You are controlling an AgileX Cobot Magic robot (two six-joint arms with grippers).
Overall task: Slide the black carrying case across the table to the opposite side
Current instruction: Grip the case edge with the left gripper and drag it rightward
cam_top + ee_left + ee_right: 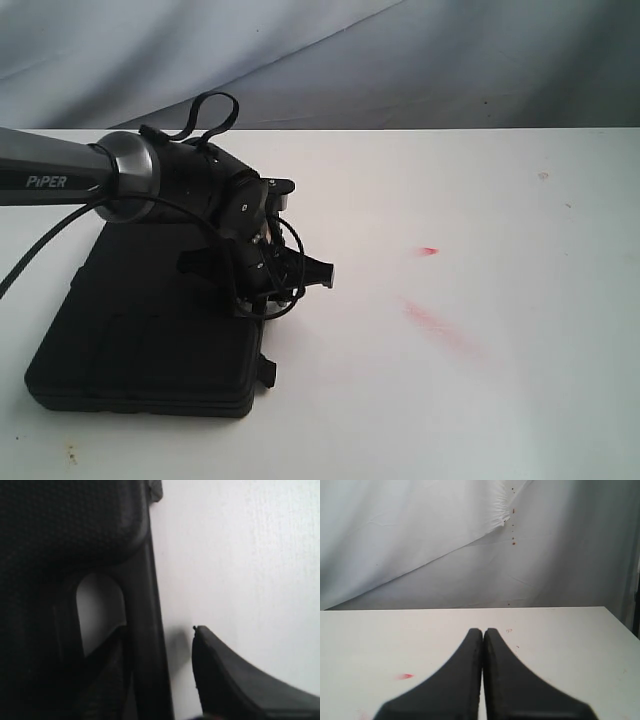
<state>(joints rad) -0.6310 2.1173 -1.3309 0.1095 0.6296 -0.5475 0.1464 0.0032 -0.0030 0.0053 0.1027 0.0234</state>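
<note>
Black case closed on table, L end effector spread astride handle, R end effector clenched.

Pale grey-white cloth backdrop, creased and draped, few small red specks, soft even light.

Pale wrinkled backdrop sheet straight ahead of the right gripper — creased diagonally, flecked with tiny red specks.

Robot lab setup: white table before a draped grey backdrop.
</note>
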